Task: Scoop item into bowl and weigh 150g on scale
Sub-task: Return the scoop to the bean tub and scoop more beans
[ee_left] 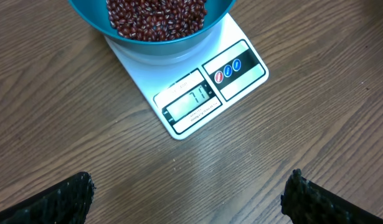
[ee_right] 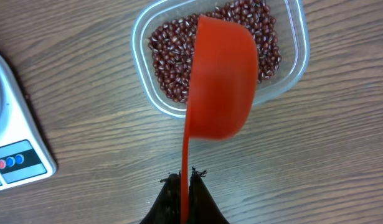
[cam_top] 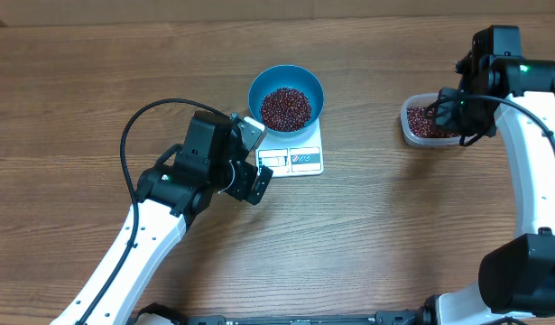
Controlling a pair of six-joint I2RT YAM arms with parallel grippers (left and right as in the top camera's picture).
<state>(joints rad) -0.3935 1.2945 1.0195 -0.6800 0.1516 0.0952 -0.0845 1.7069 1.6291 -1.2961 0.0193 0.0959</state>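
Observation:
The blue bowl (cam_top: 255, 90) stands on the white scale (cam_top: 304, 160) and holds a heap of red-brown beans (cam_top: 285, 107). In the left wrist view the bowl (ee_left: 160, 46) with its beans (ee_left: 155, 15) is at the top and the scale (ee_left: 241, 68) shows its display. My left gripper (cam_top: 256, 160) (ee_left: 191, 196) hovers just left of the scale's display edge, open and empty. Over a clear tub (ee_right: 141, 93) of beans (ee_right: 172, 62) hangs a red scoop (ee_right: 221, 81), its bowl tipped on its side. My right gripper (ee_right: 185, 180) (cam_top: 453, 108) is shut on the scoop's thin handle.
The clear tub (cam_top: 412, 131) sits on the wooden table right of the scale. A corner of the scale (ee_right: 17, 155) shows at the left of the right wrist view. The right arm (cam_top: 530, 153) runs down the right side.

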